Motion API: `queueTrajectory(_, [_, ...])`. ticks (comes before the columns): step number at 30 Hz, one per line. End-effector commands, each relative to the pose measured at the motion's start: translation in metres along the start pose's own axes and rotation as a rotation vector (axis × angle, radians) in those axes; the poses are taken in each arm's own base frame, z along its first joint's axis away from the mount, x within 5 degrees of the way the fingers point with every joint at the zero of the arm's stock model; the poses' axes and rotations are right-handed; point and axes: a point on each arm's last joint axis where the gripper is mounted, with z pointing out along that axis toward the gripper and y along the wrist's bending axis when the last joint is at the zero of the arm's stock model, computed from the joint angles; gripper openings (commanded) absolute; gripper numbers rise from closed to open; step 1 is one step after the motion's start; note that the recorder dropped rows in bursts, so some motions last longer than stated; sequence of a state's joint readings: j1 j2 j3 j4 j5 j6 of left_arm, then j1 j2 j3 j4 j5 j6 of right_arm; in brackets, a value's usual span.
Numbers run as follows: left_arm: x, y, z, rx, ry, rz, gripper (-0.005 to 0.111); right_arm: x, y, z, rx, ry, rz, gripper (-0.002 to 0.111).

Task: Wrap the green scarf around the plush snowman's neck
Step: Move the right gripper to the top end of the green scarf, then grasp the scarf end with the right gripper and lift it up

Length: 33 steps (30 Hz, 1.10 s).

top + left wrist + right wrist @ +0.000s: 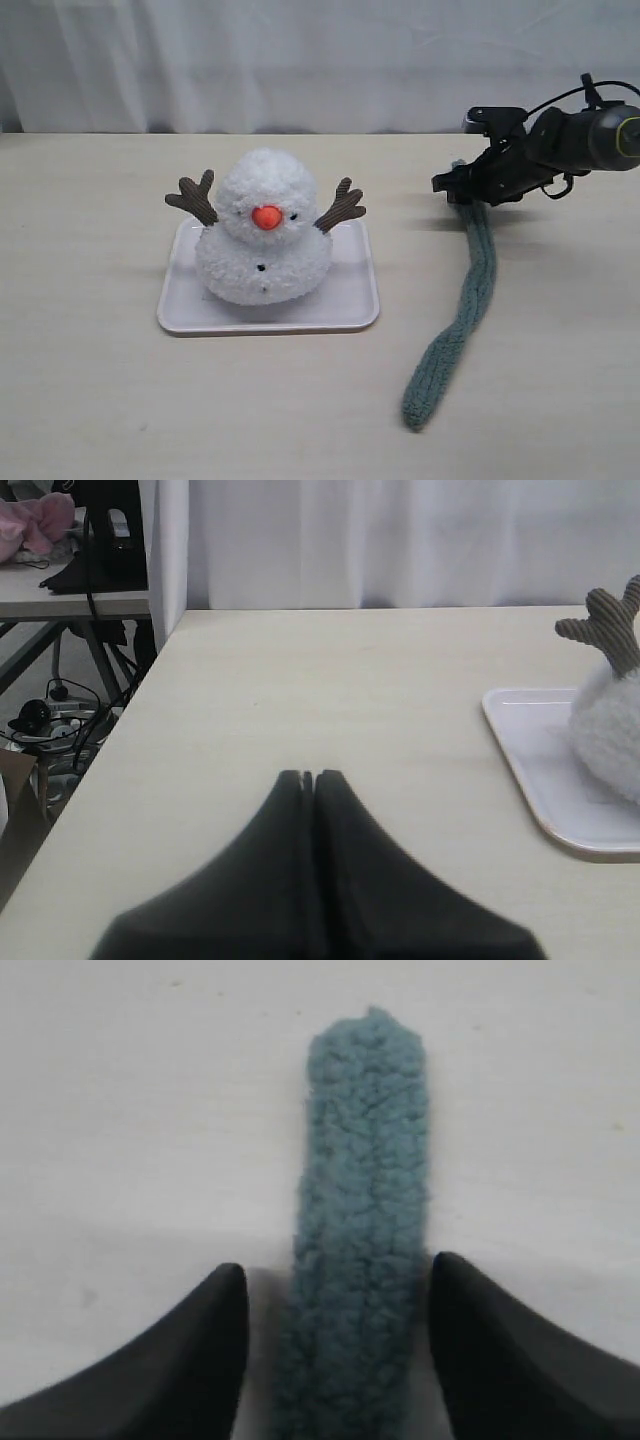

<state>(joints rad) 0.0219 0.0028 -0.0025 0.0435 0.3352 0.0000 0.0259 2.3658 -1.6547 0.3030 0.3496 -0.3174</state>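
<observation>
A pale wood-grain worktop [100,400] stands before a white pleated curtain [300,60]. The right end effector [338,1280] is low over the back right of the worktop, its two black fingers [190,1360] standing apart with the long grey-green fuzzy knit scarf [470,290] between them. One finger meets the edge of the knit and the other shows a sliver of shadowed gap, so the jaws straddle the strip without pinching it. The scarf lies flat on the worktop. Its long axis runs from the far end under that end effector toward the front edge, curving slightly left to a rounded near end. In the right wrist view, the far rounded end reaches on past the fingertips. The scarf is to the right of the white rounded rectangular tray [345,300] and apart from it. On that tray the fluffy white plush snowman [262,240] sits upright, orange nose to the front, neck bare. The left end effector [308,777] is fully closed, holding nothing, above the bare worktop left of the tray.
</observation>
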Motion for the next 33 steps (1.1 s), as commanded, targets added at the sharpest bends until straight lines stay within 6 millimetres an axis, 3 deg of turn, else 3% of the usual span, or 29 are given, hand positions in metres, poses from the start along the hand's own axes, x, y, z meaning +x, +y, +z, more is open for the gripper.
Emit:
queueTrajectory(1, [0.000, 0.000, 0.000, 0.001, -0.012, -0.003, 0.000, 0.014, 0.019, 0.008, -0.046, 0.101, -0.052, 0.017])
queueTrajectory(2, [0.000, 0.000, 0.000, 0.001, -0.012, -0.003, 0.000, 0.015, 0.020, 0.006, -0.054, 0.121, -0.051, 0.005])
queueTrajectory(5, [0.000, 0.000, 0.000, 0.001, -0.012, -0.003, 0.000, 0.014, 0.023, -0.005, -0.079, 0.180, -0.054, 0.004])
queueTrajectory(7, [0.000, 0.000, 0.000, 0.001, -0.012, -0.003, 0.000, 0.007, 0.025, -0.023, -0.094, 0.191, -0.062, 0.004])
queueTrajectory(18, [0.000, 0.000, 0.000, 0.001, -0.012, -0.003, 0.000, -0.009, 0.034, -0.132, -0.081, 0.022, -0.062, 0.004])
queueTrajectory(24, [0.000, 0.000, 0.000, 0.001, -0.012, -0.003, 0.000, -0.013, 0.044, -0.207, -0.124, -0.101, -0.029, 0.004])
queueTrajectory(28, [0.000, 0.000, 0.000, 0.001, -0.012, -0.003, 0.000, -0.013, 0.064, -0.256, -0.173, -0.172, -0.082, 0.004])
queueTrajectory(33, [0.000, 0.000, 0.000, 0.001, -0.012, -0.003, 0.000, -0.010, 0.104, -0.323, -0.257, -0.306, -0.191, 0.004])
